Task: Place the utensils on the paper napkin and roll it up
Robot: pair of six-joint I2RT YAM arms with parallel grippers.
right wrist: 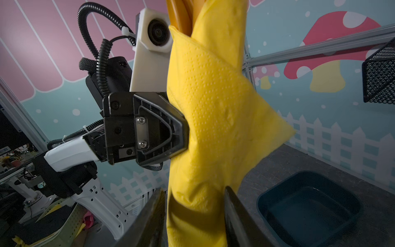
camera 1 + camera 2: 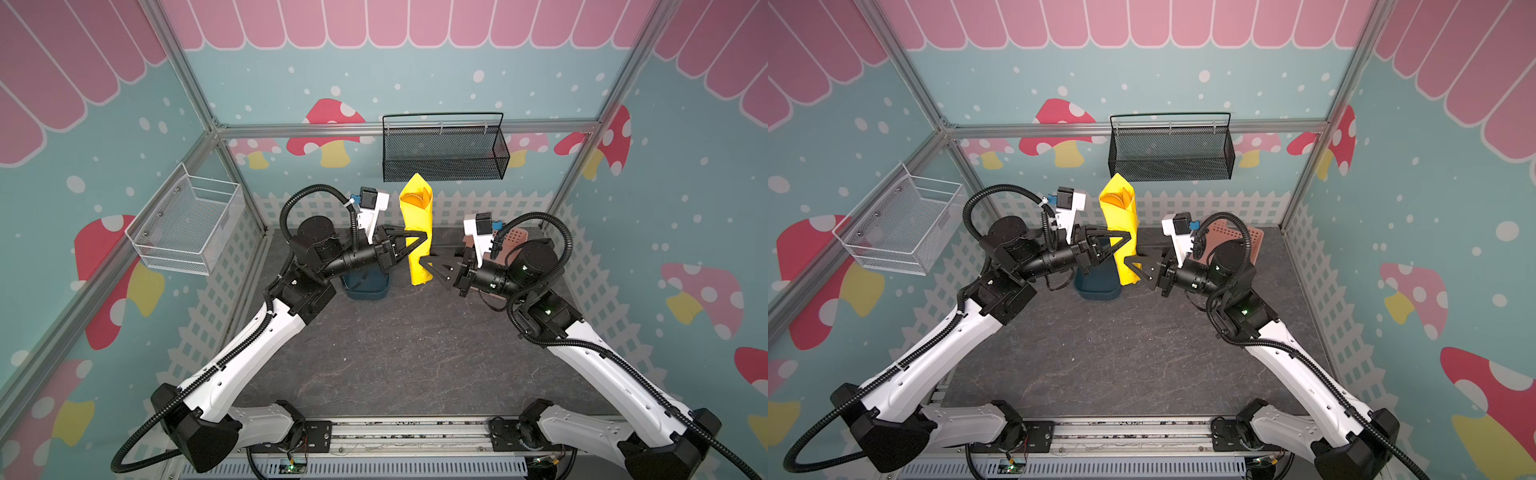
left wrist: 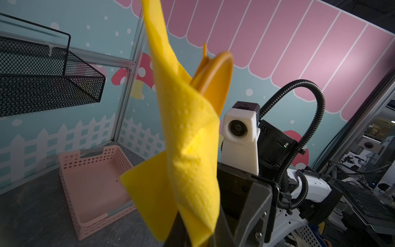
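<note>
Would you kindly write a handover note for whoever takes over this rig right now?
Left gripper: shut on the bright yellow paper napkin roll, mid-height, holding it upright.
Right gripper: jaws straddle the roll's lower end; grip unclear.
Orange plastic utensils: inside the roll, tips showing at the top.
Done: loading, rolling.
To do: probably set the roll down; a loose corner sticks out.

Teal mushroom-print walls carrying a black mesh basket enclose a dark floor.

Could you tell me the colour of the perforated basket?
The basket is pale pink, clearest in the left wrist view.
</note>
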